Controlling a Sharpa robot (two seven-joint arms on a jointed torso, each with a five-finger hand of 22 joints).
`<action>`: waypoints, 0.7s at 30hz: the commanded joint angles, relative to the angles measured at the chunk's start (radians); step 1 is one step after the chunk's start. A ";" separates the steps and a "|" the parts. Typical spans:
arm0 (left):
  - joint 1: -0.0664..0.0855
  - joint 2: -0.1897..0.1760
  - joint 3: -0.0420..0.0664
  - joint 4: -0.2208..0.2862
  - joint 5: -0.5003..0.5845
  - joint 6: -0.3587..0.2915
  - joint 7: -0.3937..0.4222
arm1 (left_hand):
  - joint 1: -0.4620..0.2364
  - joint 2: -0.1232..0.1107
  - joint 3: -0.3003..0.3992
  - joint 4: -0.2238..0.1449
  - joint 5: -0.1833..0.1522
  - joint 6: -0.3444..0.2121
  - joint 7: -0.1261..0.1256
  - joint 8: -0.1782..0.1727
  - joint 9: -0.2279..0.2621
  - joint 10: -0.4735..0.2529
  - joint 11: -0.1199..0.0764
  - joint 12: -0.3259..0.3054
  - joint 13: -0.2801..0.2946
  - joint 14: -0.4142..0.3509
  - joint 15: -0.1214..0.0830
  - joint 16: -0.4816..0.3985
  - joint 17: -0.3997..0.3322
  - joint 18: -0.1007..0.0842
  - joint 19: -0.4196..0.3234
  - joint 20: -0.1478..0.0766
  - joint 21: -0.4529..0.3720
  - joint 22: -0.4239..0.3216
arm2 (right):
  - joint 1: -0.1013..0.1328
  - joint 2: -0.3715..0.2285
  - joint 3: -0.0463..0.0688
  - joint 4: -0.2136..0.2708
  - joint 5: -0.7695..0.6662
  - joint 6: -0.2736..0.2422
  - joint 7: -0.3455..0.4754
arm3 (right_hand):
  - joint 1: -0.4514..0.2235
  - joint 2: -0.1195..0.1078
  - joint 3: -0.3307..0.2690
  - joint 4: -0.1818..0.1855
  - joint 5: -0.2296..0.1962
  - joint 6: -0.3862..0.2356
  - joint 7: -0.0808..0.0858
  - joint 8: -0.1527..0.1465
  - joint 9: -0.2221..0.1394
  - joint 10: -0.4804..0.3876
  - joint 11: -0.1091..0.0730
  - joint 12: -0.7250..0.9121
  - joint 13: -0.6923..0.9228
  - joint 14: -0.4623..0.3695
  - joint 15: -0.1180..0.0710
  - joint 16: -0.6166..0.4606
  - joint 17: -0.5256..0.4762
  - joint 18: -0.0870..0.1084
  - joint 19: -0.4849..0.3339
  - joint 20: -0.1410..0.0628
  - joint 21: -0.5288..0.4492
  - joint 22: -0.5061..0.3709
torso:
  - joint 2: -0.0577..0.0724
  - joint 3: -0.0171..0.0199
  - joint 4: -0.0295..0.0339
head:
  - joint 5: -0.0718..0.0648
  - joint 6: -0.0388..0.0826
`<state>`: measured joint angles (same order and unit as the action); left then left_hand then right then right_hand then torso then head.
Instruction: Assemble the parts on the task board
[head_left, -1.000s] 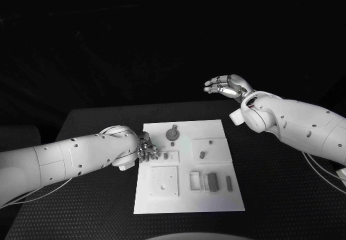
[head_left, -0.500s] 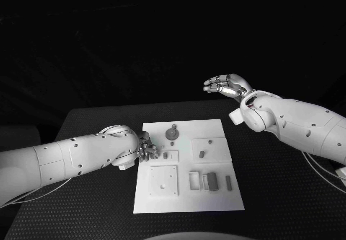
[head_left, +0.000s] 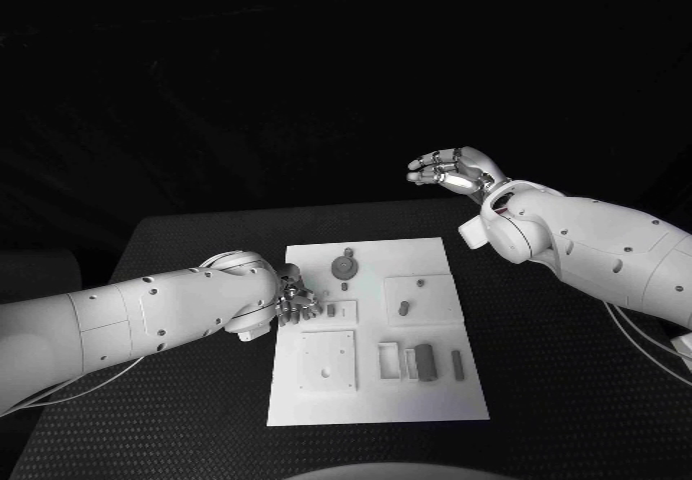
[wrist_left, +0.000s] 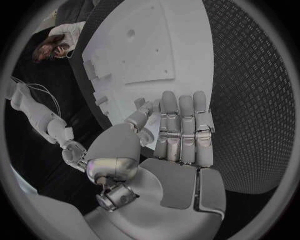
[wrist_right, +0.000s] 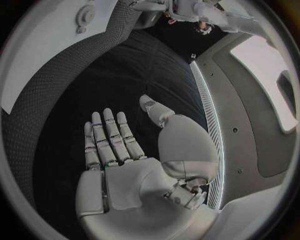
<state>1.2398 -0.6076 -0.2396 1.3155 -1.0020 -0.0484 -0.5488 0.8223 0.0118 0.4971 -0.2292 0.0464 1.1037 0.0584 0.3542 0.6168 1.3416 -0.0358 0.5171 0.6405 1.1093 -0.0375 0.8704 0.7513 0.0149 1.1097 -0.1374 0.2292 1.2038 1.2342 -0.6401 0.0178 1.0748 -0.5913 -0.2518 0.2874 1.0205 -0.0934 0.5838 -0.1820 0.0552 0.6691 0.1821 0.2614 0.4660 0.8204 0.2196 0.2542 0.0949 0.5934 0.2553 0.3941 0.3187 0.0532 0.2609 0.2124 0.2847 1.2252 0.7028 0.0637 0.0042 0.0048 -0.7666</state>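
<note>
The fingers (wrist_left: 181, 127) of the left hand (head_left: 296, 300) are bent and pressed side by side, the thumb set apart, and nothing is gripped between them; their tips are placed at the left edge of the task board (head_left: 433, 398), just beside a small grey part (head_left: 332, 311) lying on the board near that edge. Whether the tips are touching the board cannot be told. The fingers (wrist_right: 106, 137) of the right hand (head_left: 454, 170) are extended and slightly apart, nothing is held in them, and this hand is raised well beyond the far edge of the board. On the board, a round part with a stem (head_left: 343, 267) is seen near the far edge, a short peg (head_left: 405, 309) is standing in a square plate right of the middle, and a row of upright parts (head_left: 423, 362) is placed toward the near right corner, next to a square plate with a hole (head_left: 329, 362). The step in hand is judged to be the picking of the small part beside the left fingers. To do it well, the thumb should be brought opposite to one fingertip so the part is pinched at its sides, the board should not be pushed while the fingers are closed, and the part should be lifted straight before it is carried to its seat.
</note>
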 joint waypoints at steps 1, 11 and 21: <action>-0.001 0.002 0.000 0.002 0.001 0.022 0.003 | -0.009 -0.005 -0.011 0.000 0.002 0.005 0.002 -0.001 0.000 -0.003 -0.008 0.002 -0.001 -0.001 -0.003 0.003 -0.003 0.003 0.002 -0.001 0.000 0.002 | 0.000 0.000 0.001 0.002 -0.006 0.014 0.007 | -0.005 0.005 -0.004 0.000 -0.005 0.003 0.049 0.005 -0.001 0.004 -0.004 -0.007 -0.001 -0.005 -0.001 -0.005 -0.001 -0.016 -0.003 0.001 -0.006 0.001 | 0.000 0.0001 0.0000 | -0.001 0.000; -0.001 0.001 0.000 -0.003 0.002 0.016 0.002 | -0.022 -0.021 -0.020 0.010 0.002 0.002 0.002 -0.003 0.000 -0.005 -0.007 0.001 -0.002 -0.004 -0.004 0.006 -0.008 0.004 0.002 -0.001 -0.004 0.004 | 0.000 0.000 0.001 0.002 -0.006 0.013 0.006 | -0.005 0.004 -0.004 0.000 -0.005 0.002 0.050 0.004 -0.002 0.004 -0.004 -0.007 -0.002 -0.006 0.000 -0.005 -0.001 -0.016 -0.003 0.001 -0.007 0.002 | 0.000 0.0000 0.0004 | -0.002 0.001; -0.001 -0.005 0.000 -0.015 -0.001 -0.001 0.005 | -0.064 -0.041 -0.058 0.027 0.002 -0.001 0.003 -0.005 0.001 -0.007 -0.007 0.001 -0.004 -0.008 -0.004 0.014 -0.018 0.005 0.000 -0.002 -0.012 0.008 | 0.000 0.000 0.001 0.001 -0.006 0.013 0.005 | -0.006 0.003 -0.005 0.000 -0.005 0.001 0.051 0.004 -0.003 0.003 -0.002 -0.008 -0.004 -0.007 0.001 -0.006 -0.002 -0.016 -0.003 0.001 -0.008 0.003 | 0.000 -0.0007 0.0002 | -0.003 0.003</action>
<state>1.2385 -0.6127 -0.2398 1.3008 -1.0013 -0.0446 -0.5485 0.7659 -0.0275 0.4418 -0.2018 0.0463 1.1039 0.0585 0.3542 0.6164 1.3380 -0.0395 0.5171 0.6379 1.1057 -0.0411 0.8820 0.7339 0.0149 1.1097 -0.1374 0.2206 1.2108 1.2342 -0.6404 0.0178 1.0747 -0.5914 -0.2518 0.2865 1.0205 -0.0934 0.5838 -0.1820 0.0552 0.6691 0.1821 0.2614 0.4640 0.8204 0.2196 0.2503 0.0920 0.5934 0.2552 0.3941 0.3178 0.0532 0.2608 0.2124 0.2806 1.2272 0.7029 0.0631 0.0045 0.0023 -0.7639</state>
